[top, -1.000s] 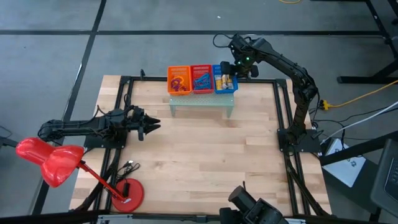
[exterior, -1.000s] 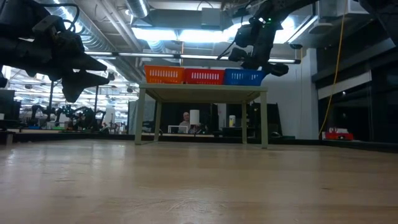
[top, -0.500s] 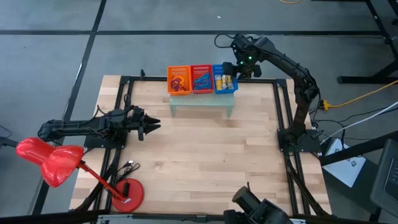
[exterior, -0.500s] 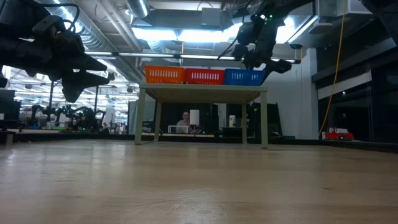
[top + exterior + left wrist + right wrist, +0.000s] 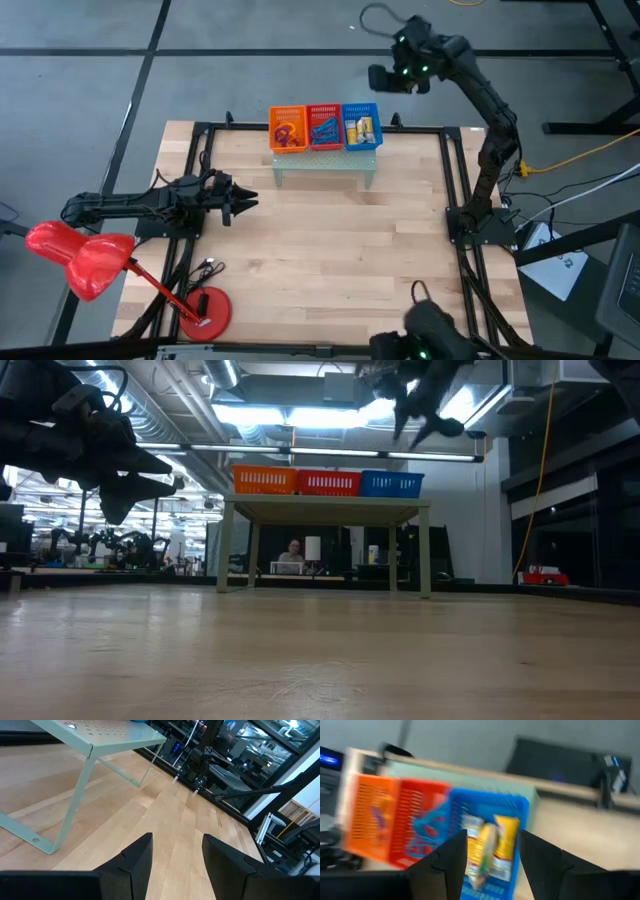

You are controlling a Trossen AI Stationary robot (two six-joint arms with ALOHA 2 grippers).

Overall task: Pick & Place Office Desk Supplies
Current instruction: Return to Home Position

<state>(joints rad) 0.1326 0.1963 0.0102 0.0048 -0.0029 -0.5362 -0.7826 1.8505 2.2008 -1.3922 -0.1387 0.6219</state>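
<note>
Three small baskets stand in a row on a pale green stand (image 5: 325, 165) at the table's far edge. The orange basket (image 5: 287, 130) holds rings, the red basket (image 5: 324, 127) holds blue clips, and the blue basket (image 5: 362, 127) holds yellow-and-silver blocks (image 5: 487, 850). My right gripper (image 5: 380, 79) hangs high, beyond and above the blue basket, open and empty (image 5: 490, 870). My left gripper (image 5: 245, 200) waits open over the table's left part, its fingers (image 5: 177, 865) pointing across the bare wood in front of the stand.
A big red desk lamp (image 5: 80, 258) leans over the near left corner, with its round base (image 5: 207, 310) on the table. Black frame rails (image 5: 455, 180) run along the table's sides. Bare wood (image 5: 330, 250) lies between the stand and the near edge.
My right gripper has risen from just beside the blue basket, almost straight up. It now stands well above the baskets. The baskets and my left arm have kept still.
</note>
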